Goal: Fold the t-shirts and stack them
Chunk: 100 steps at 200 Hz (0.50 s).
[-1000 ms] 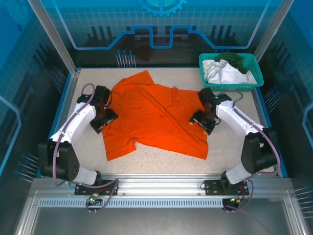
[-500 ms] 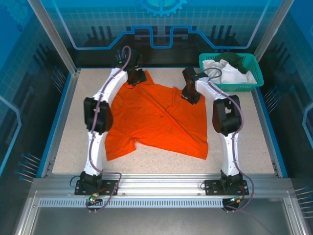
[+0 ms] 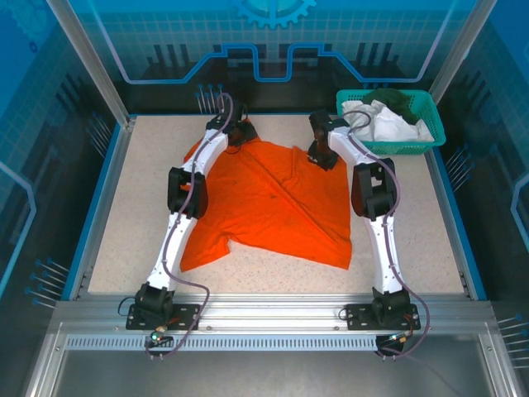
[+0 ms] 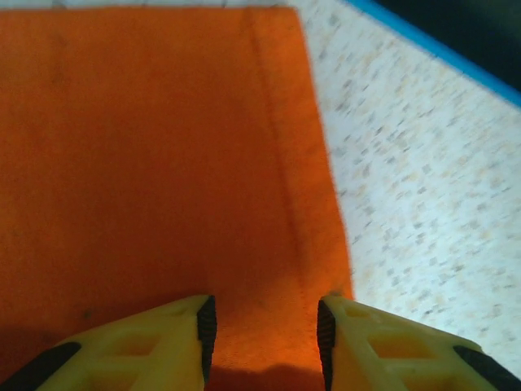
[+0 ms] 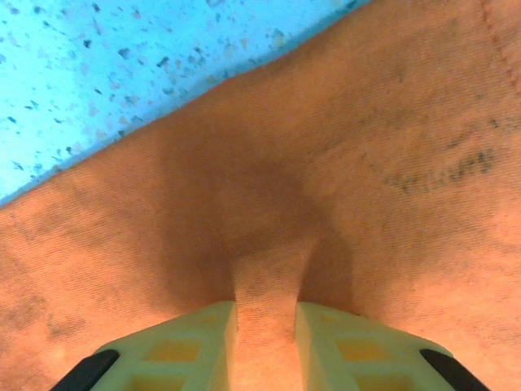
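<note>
- Left arm [image 3: 169, 240] and right arm [image 3: 382, 240]: bases bolted at the near edge of the counter [image 3: 140, 207], left and right. Both are stretched out long toward the far side.
- Counter: pale speckled surface with a blue rim. In the left wrist view it lies bare just beside the cloth's edge [image 4: 423, 179].
- Orange t-shirt [image 3: 273, 207]: spread fairly flat in the middle of the counter between the two arms, with some creases. One sleeve points toward the near left, and the far edge lies under both claws.
- Left claw [image 3: 240, 132]: at the shirt's far left corner. In the left wrist view the claw [image 4: 264, 314] has yellow fingers [image 4: 163, 342] with dark pads. They stand partway apart, straddling the stitched hem of the orange t-shirt [image 4: 146, 147]. Cloth fills the gap, but I cannot tell whether it is pinched.
- Right claw [image 3: 319, 157]: at the shirt's far right edge. In the right wrist view the claw [image 5: 266, 314] is narrow and partway open over the orange t-shirt [image 5: 366, 163], with flat cloth showing in the gap.
- Teal mesh basket [image 3: 388, 147]: at the far right corner of the counter, near the right claw but apart from it. It holds crumpled white t-shirts [image 3: 384, 124], with a dark green t-shirt [image 3: 397, 99] at the back.
</note>
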Each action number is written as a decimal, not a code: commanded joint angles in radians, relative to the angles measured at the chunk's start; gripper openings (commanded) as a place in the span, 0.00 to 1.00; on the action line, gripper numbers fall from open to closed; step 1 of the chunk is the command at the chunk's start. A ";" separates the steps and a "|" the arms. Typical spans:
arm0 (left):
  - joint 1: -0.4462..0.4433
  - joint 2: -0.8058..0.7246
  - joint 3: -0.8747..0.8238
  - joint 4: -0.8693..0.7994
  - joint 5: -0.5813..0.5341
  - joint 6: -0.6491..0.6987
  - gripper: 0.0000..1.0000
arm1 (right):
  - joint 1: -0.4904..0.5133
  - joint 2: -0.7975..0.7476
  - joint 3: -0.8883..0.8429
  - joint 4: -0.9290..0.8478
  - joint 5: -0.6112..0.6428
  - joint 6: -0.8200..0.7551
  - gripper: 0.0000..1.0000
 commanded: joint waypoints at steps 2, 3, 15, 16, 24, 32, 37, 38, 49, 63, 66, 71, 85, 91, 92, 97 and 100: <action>0.028 0.026 0.028 -0.045 -0.043 -0.067 0.41 | 0.006 0.054 0.048 -0.038 0.018 -0.040 0.29; 0.030 0.025 0.026 -0.048 -0.047 -0.071 0.41 | 0.008 0.055 0.050 -0.038 0.017 -0.041 0.29; 0.051 0.022 0.018 -0.092 -0.086 -0.109 0.43 | 0.022 0.072 0.085 -0.061 0.029 -0.055 0.31; 0.052 0.022 0.018 -0.097 -0.089 -0.114 0.43 | 0.023 0.074 0.088 -0.062 0.031 -0.056 0.32; 0.066 0.021 0.013 -0.124 -0.103 -0.128 0.43 | 0.035 0.083 0.109 -0.080 0.041 -0.062 0.33; 0.079 0.019 0.007 -0.153 -0.126 -0.132 0.43 | 0.042 0.087 0.118 -0.091 0.048 -0.063 0.35; 0.085 0.016 0.005 -0.171 -0.142 -0.134 0.43 | 0.046 0.088 0.118 -0.092 0.050 -0.062 0.36; 0.087 0.016 0.003 -0.174 -0.145 -0.134 0.43 | 0.047 0.087 0.118 -0.092 0.049 -0.062 0.36; 0.101 0.006 -0.019 -0.201 -0.170 -0.133 0.43 | 0.053 0.093 0.123 -0.093 0.046 -0.059 0.38; 0.129 -0.013 -0.052 -0.230 -0.185 -0.145 0.42 | 0.057 0.107 0.144 -0.099 0.042 -0.057 0.39; 0.136 -0.017 -0.059 -0.235 -0.192 -0.146 0.42 | 0.056 0.112 0.153 -0.100 0.042 -0.058 0.39; 0.145 -0.026 -0.074 -0.243 -0.203 -0.146 0.42 | 0.057 0.121 0.171 -0.106 0.041 -0.059 0.39; 0.169 -0.062 -0.130 -0.235 -0.228 -0.145 0.42 | 0.058 0.157 0.235 -0.127 0.048 -0.065 0.41; 0.180 -0.078 -0.161 -0.211 -0.217 -0.143 0.44 | 0.056 0.175 0.265 -0.130 0.045 -0.070 0.42; 0.181 -0.081 -0.166 -0.206 -0.213 -0.143 0.44 | 0.056 0.178 0.270 -0.132 0.045 -0.071 0.42; 0.187 -0.091 -0.185 -0.179 -0.195 -0.139 0.46 | 0.055 0.193 0.298 -0.135 0.039 -0.076 0.43; 0.190 -0.096 -0.192 -0.167 -0.183 -0.136 0.47 | 0.054 0.202 0.313 -0.136 0.034 -0.079 0.44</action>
